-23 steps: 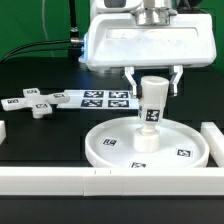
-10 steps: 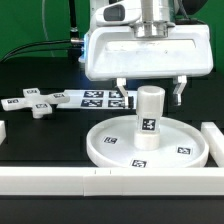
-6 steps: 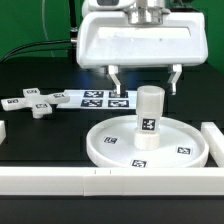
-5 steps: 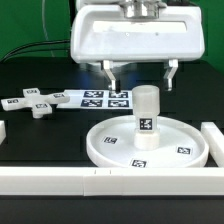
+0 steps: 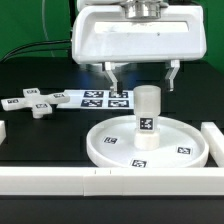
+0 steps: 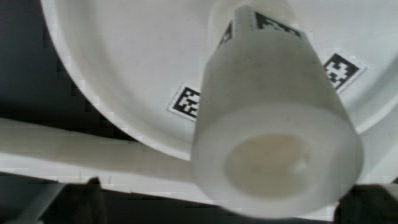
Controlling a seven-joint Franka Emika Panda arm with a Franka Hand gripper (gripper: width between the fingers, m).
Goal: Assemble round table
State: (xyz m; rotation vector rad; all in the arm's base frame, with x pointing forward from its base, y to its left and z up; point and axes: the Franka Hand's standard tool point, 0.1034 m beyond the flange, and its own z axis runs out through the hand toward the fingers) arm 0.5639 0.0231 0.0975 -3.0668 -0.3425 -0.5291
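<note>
1. The gripper (image 5: 141, 80) hangs over the middle of the scene with its jaws spread wide and nothing held between them.
2. Its two fingers (image 5: 111, 78) point down on either side of the leg (image 5: 147, 112). Their tips are roughly level with the leg's top, and neither one touches it.
3. The leg is a short white cylinder standing upright near the centre of the round disc (image 5: 96, 150). It carries a black-and-white square tag on the side facing the exterior camera.
4. The round disc lies flat on the black table (image 5: 40, 140) with its rim up, and several square tags show on its inner face.
5. In the wrist view the leg (image 6: 267, 100) fills the middle of the picture, seen from above along its length, with its rounded end face nearest the camera. The round disc (image 6: 125, 60) spreads out behind it, and two of its tags show beside the leg.
6. The cross-shaped foot (image 5: 35, 103) lies flat on the table towards the exterior view's left, well apart from the disc and the gripper.
7. The marker board (image 5: 92, 97) lies behind the disc, between the foot and the gripper's fingers.
8. A long white bar (image 5: 50, 180) runs along the front edge just before the disc, and another (image 5: 213, 138) stands at the exterior view's right.
</note>
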